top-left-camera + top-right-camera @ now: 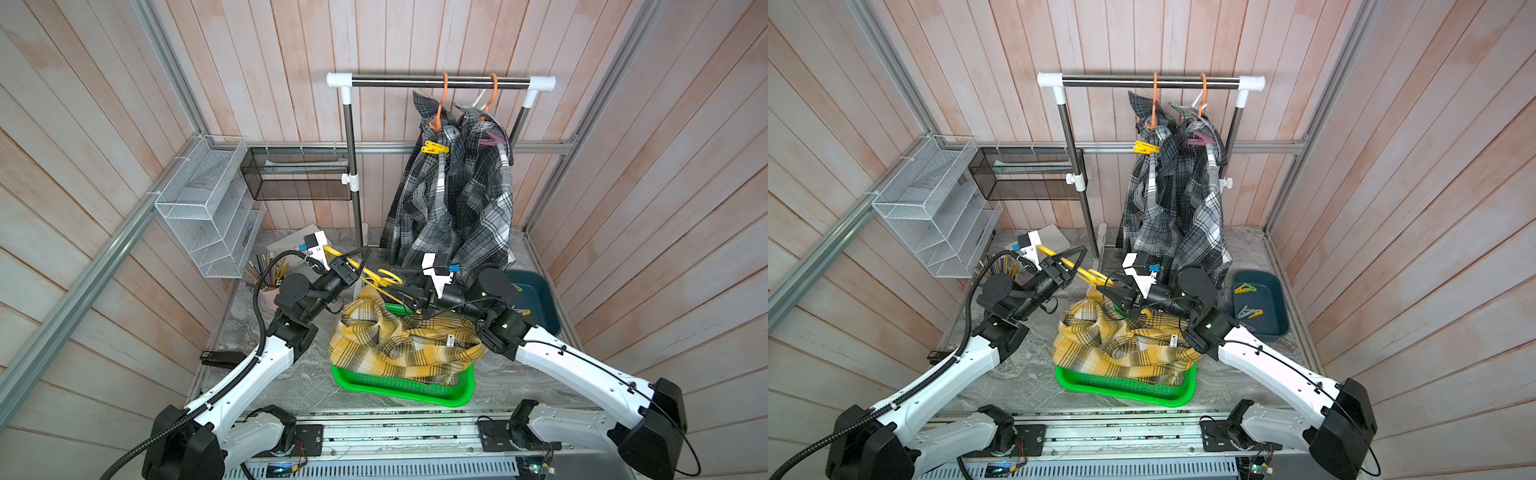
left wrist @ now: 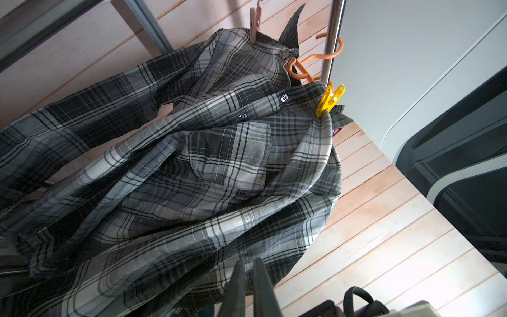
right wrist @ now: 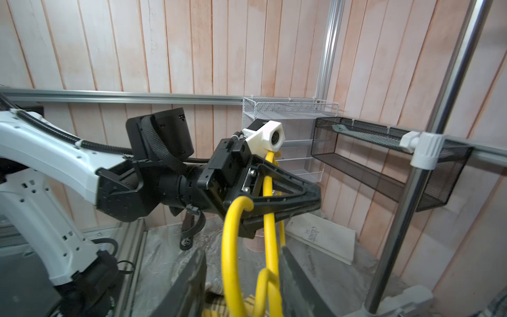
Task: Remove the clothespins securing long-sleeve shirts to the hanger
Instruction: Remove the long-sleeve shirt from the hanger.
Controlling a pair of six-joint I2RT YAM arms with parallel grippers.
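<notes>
I see left gripper (image 1: 365, 252) clamped on the yellow hanger (image 1: 374, 275), right gripper (image 3: 243, 251) spread wide either side of it. Yellow clothespin (image 1: 435, 147) and mauve clothespin (image 1: 492, 139) clipped on grey shirts (image 1: 453, 199), one o'clock.

Grey marble tabletop (image 1: 299, 374) w/ green basket (image 1: 399, 392), blue tub (image 1: 1266, 291), pencil cup (image 1: 269, 297), white book (image 1: 291, 241) & rack base (image 1: 1103, 239).

White shells, black joints; ribbed black conduit (image 3: 104, 148) along the left arm (image 1: 257, 365) (thin wire (image 1: 598, 367) along the right arm (image 1: 582, 374)).
</notes>
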